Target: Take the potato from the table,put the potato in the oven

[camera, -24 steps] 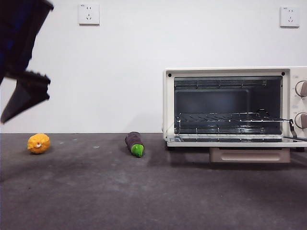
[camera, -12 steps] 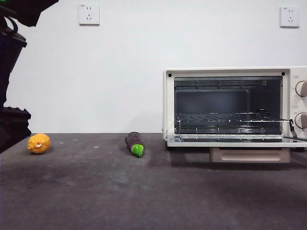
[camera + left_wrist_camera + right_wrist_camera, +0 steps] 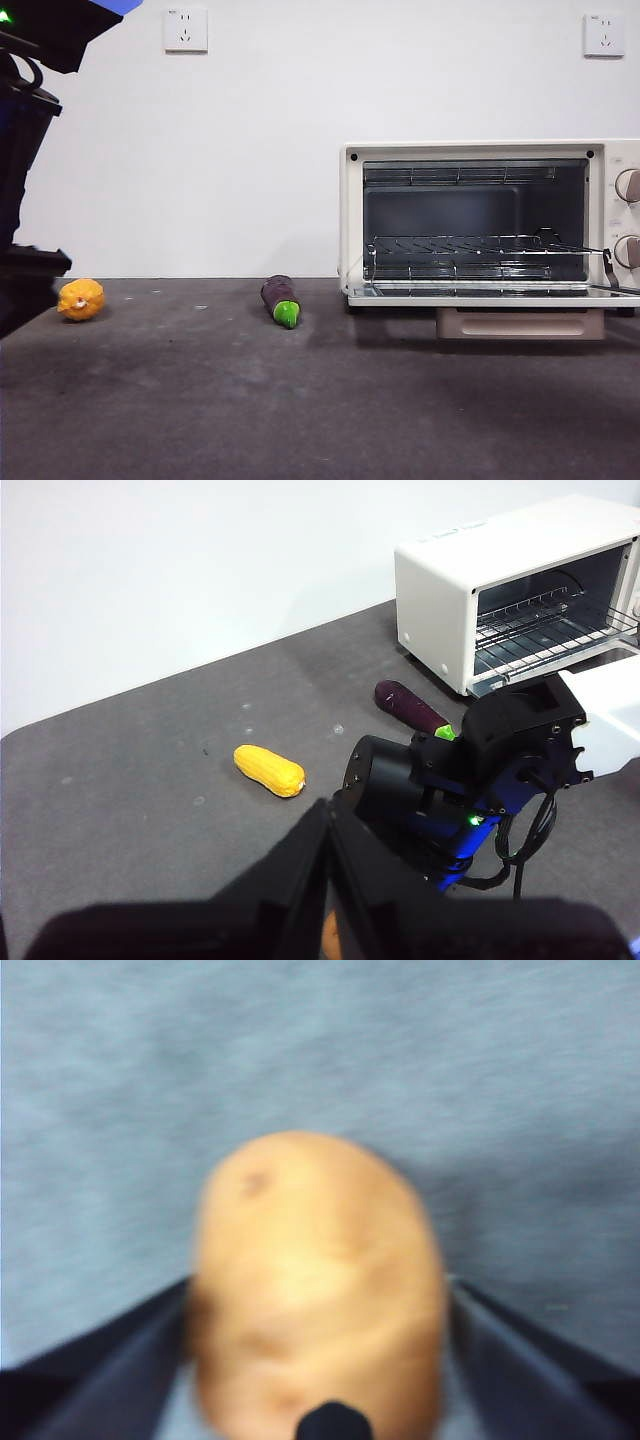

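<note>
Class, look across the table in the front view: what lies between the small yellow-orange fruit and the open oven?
In the front view, the dark purple eggplant lies on the table between the yellow-orange fruit and the oven; the rest of that stretch is bare.

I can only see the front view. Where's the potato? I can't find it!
Observer: The right wrist view shows it. The potato sits between the jaws of the right gripper, which are closing around it, on the table.
Operator: Is the yellow thing on the left a ball?
Observer: No. The left wrist view shows the yellow fruit is long, lying flat on the table.
</note>
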